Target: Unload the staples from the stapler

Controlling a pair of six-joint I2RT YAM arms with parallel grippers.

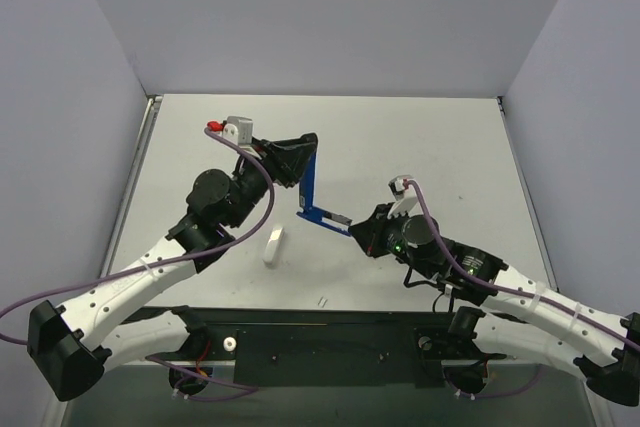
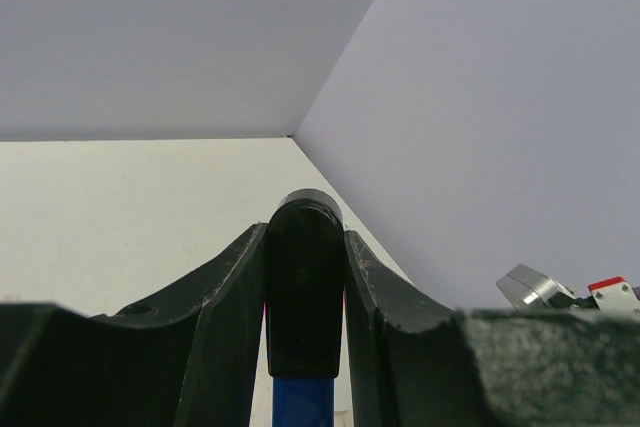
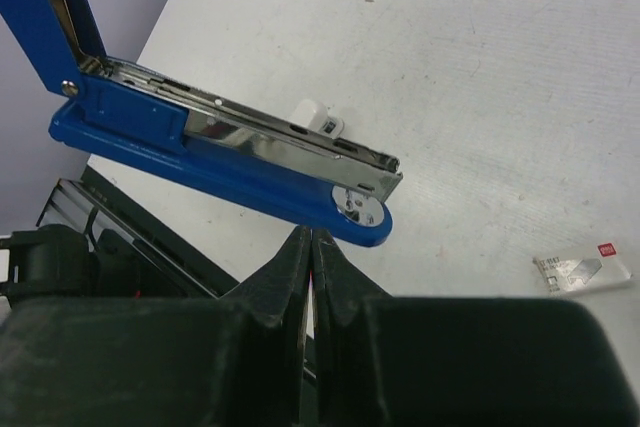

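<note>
The left end effector (image 2: 305,231) is gripping the stapler (image 3: 230,172) by the black end of its upper arm. In the left wrist view its two dark fingers (image 2: 225,297) are pressing on either side of that black tip, and a strip of blue is showing below it at the bottom centre of the frame.

The stapler is hanging open near the middle of the overhead frame. Its upper arm is standing nearly upright, and its blue base is slanting down to the right from the hinge. In the right wrist view the chrome magazine is lying exposed along the top of the base. Whether anything is sitting inside it cannot be told.

The right end effector (image 3: 309,242) is sitting just under the rounded front end of the base. Its jaws are drawn together with only a thin slit between them. The tips are meeting the lower edge of the blue base, but they are not pinching it.

On the white counter (image 3: 480,67) a small white box (image 3: 322,119) is lying to the left of the stapler in the overhead view. A flat pale grey packet (image 3: 583,267) with a red mark is lying at the right edge of the right wrist frame. In the overhead view the staples (image 1: 323,300), a tiny pale strip, are lying below centre by the counter's near edge, well apart from the stapler.
</note>
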